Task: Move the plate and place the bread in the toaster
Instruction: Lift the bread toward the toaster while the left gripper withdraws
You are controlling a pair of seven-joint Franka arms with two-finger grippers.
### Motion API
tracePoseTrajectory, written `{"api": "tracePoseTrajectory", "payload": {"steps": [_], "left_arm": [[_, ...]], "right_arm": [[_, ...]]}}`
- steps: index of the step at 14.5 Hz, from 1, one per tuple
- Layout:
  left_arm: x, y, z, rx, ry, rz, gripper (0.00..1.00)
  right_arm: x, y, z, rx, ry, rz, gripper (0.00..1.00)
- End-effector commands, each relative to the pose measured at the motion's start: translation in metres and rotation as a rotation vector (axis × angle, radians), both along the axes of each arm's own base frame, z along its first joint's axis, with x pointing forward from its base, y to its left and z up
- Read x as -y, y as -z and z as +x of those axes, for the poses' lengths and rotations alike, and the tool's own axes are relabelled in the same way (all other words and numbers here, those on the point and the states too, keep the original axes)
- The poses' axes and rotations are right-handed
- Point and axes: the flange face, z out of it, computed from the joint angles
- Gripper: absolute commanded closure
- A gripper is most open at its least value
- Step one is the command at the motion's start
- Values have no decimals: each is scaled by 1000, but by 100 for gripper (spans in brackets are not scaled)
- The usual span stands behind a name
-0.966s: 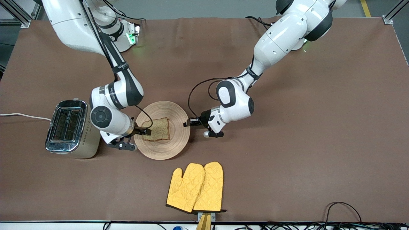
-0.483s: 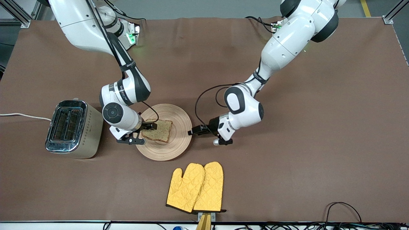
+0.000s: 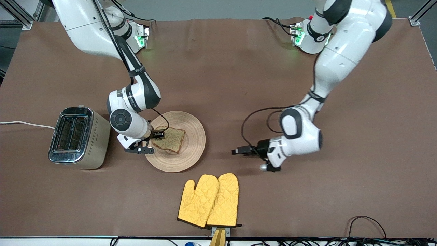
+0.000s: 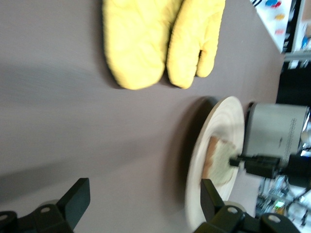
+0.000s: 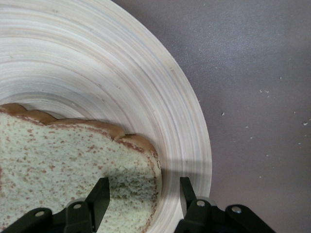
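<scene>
The light-wood plate (image 3: 192, 136) lies mid-table with the brown speckled bread (image 3: 170, 140) on it. My right gripper (image 3: 159, 134) is open at the bread's edge on the toaster's side. In the right wrist view my right gripper (image 5: 144, 196) has one finger over the bread (image 5: 63, 155) and the other over the plate (image 5: 97, 73). The toaster (image 3: 73, 136) stands beside the plate toward the right arm's end. My left gripper (image 3: 235, 151) is open and empty, low over bare table, apart from the plate. The left wrist view shows it (image 4: 144, 201) with the plate (image 4: 214, 141) edge-on.
Two yellow oven mitts (image 3: 209, 200) lie nearer the front camera than the plate, also in the left wrist view (image 4: 160, 39). The toaster's white cord (image 3: 24, 123) runs off the table's end. Cables lie along the front edge.
My left gripper has let go of the plate's rim and pulled away toward the left arm's end. My right gripper moved in onto the bread's edge, and the bread turned a little.
</scene>
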Motion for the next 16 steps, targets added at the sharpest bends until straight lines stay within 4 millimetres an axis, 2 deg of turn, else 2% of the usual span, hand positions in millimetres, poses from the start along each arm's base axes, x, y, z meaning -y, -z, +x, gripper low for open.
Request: {"api": "tracePoseTrajectory", "payload": {"steps": [1, 3, 4, 5, 6, 7, 8, 10, 12, 14, 16], "left_arm": [[-70, -37, 2, 39, 103, 134, 0], [-112, -60, 7, 79, 180, 249, 0], [-124, -77, 7, 95, 213, 306, 0], [-137, -92, 7, 108, 220, 357, 0], [-146, -110, 5, 123, 236, 420, 0], [-150, -132, 1, 126, 255, 500, 0], [-153, -153, -3, 108, 248, 576, 0], [-156, -203, -18, 68, 220, 735, 0], [-164, -254, -31, 83, 196, 783, 0], [-184, -312, -37, 112, 156, 803, 0], [-190, -364, -50, 104, 160, 815, 0]], "right_arm": [[2, -1, -7, 20, -5, -3, 39], [2, 1, -8, 27, -6, -1, 44], [2, 1, -8, 27, -6, -1, 44], [2, 2, -8, 27, -8, -1, 51], [2, 2, -8, 27, -8, -1, 64], [1, 2, -9, 27, -9, -1, 89], [0, 1, -9, 26, -11, -1, 100], [2, 1, -8, 23, -9, -2, 100], [4, -3, -4, 19, -13, -3, 100], [5, -21, 8, 17, -20, -4, 100], [3, -55, 22, -35, -52, -35, 100]]}}
